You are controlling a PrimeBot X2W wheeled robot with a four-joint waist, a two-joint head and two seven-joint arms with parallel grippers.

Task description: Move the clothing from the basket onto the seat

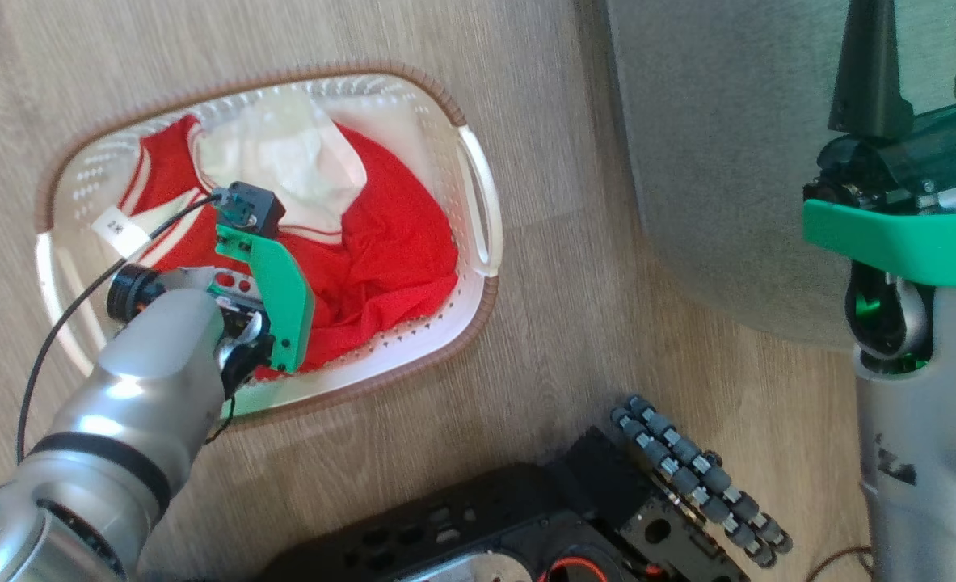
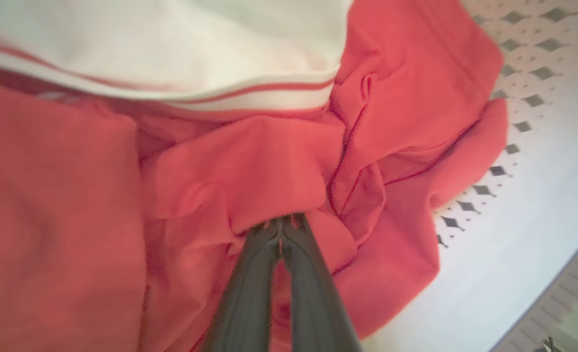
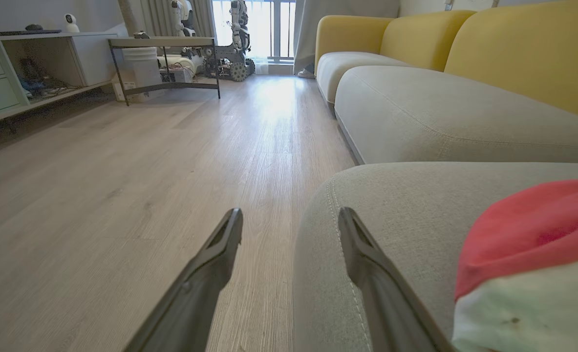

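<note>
Left wrist view — clothing (image 2: pixel 249 161) (in hand (image 2: pixel 283 226))

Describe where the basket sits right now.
In the head view the basket lies upper left on the wooden floor, left of the grey seat, with red clothing inside.

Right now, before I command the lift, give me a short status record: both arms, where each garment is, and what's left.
left gripper: jaws shut on a fold of the red garment
red garment: bunched inside the basket, white lining showing
right gripper: jaws open, holding nothing, near the edge of the seat
second garment: red and white, lying on the seat
remaining: carry the pinched garment from the basket to the seat
</note>
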